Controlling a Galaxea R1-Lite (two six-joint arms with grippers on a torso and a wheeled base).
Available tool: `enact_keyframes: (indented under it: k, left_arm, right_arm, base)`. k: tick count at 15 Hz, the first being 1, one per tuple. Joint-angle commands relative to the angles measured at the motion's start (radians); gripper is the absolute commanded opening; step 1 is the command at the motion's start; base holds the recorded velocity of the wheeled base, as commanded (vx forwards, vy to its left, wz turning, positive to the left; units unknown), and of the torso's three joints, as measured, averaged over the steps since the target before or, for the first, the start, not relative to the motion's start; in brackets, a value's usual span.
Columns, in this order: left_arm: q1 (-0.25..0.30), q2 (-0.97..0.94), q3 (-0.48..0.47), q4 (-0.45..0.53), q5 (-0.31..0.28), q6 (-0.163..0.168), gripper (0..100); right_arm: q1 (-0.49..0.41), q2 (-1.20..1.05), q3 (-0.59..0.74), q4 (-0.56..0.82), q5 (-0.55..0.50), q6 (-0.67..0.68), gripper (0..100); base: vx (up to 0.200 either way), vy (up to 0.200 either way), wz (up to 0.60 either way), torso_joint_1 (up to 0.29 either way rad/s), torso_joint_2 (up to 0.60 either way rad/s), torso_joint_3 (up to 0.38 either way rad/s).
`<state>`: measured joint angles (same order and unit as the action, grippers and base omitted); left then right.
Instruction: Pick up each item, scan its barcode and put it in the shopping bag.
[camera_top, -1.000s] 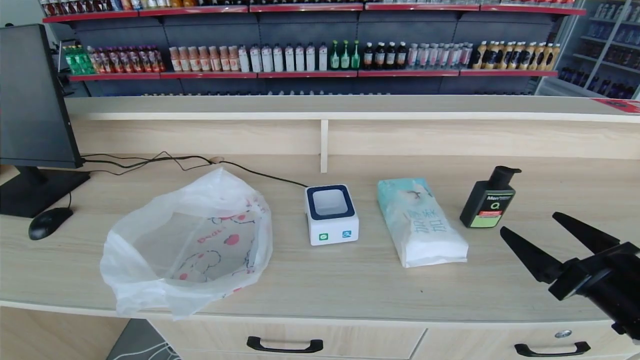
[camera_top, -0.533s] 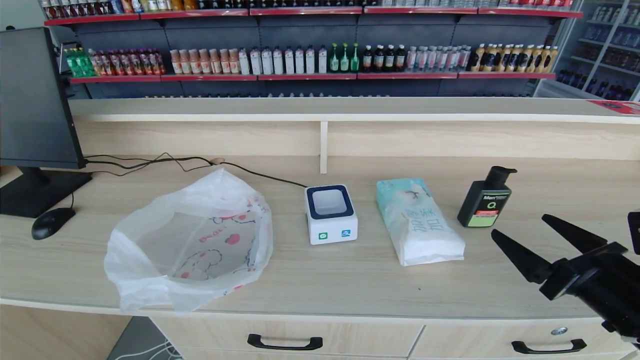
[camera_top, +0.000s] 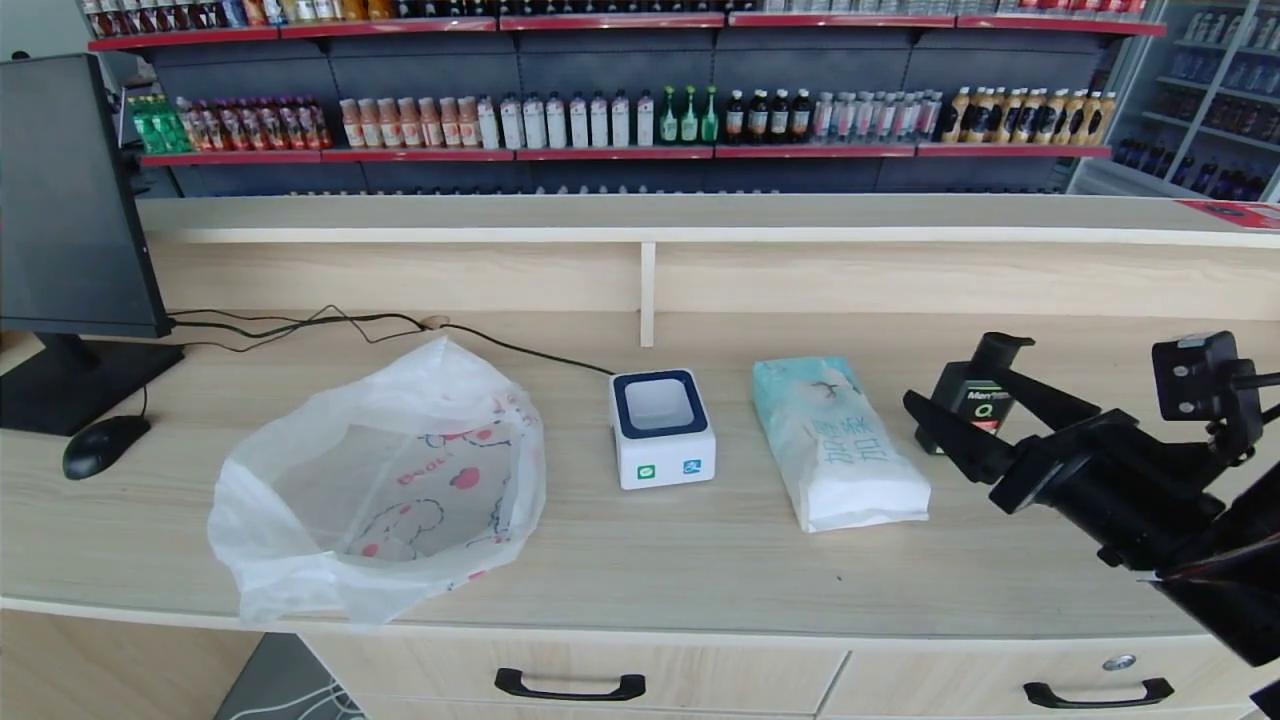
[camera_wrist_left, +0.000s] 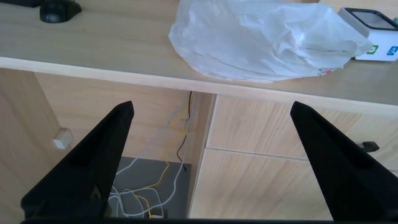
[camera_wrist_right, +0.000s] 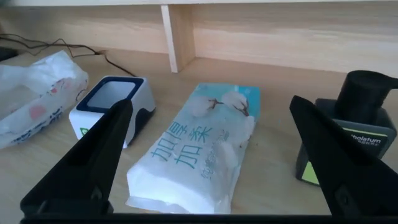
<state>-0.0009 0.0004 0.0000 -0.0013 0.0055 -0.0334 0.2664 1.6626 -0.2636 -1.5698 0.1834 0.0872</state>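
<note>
Both jaws of the right gripper (camera_top: 948, 384) stand spread wide near the dark green-labelled plastic pump bottle (camera_top: 974, 407), whose stiff, smooth body looks best gripped mid-height.

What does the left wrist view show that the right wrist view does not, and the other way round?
Left wrist view alone: a black computer mouse, the wooden drawer fronts, loose cables on the floor, and the open left end effector. Right wrist view alone: a pale blue and white tissue pack lying flat, a dark pump bottle standing beside it, an upright wooden divider, and the open right end effector. Both share the white translucent plastic shopping bag, the white scanner box with a dark blue rim, and the light wooden counter.
</note>
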Motion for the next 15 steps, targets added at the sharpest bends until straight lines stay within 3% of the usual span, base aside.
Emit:
enact_keyframes:
  k: [1,6,7,9,15]
  left_arm:
    - [-0.001,0.000,0.000,-0.002,-0.001,0.000,100]
    - [-0.001,0.000,0.000,-0.005,0.001,0.004,100]
    - [-0.001,0.000,0.000,-0.005,-0.001,0.006,100]
    - [-0.001,0.000,0.000,-0.006,0.001,0.006,100]
    - [-0.001,0.000,0.000,-0.002,0.001,0.006,100]
  right_arm:
    - [0.022,0.062,-0.062,-0.001,0.022,0.026,100]
    - [0.119,0.186,-0.235,-0.001,0.036,0.054,100]
    - [0.122,0.161,-0.232,0.116,0.034,0.057,100]
    - [0.108,0.060,-0.332,0.498,0.034,0.065,100]
    - [0.066,0.083,-0.580,0.824,-0.001,0.063,100]
  base:
    - [0.000,0.000,0.00,0.000,0.00,0.000]
    - [0.000,0.000,0.00,0.000,0.00,0.000]
    - [0.000,0.000,0.00,0.000,0.00,0.000]
    - [0.000,0.000,0.00,0.000,0.00,0.000]
    - [0.000,0.000,0.00,0.000,0.00,0.000]
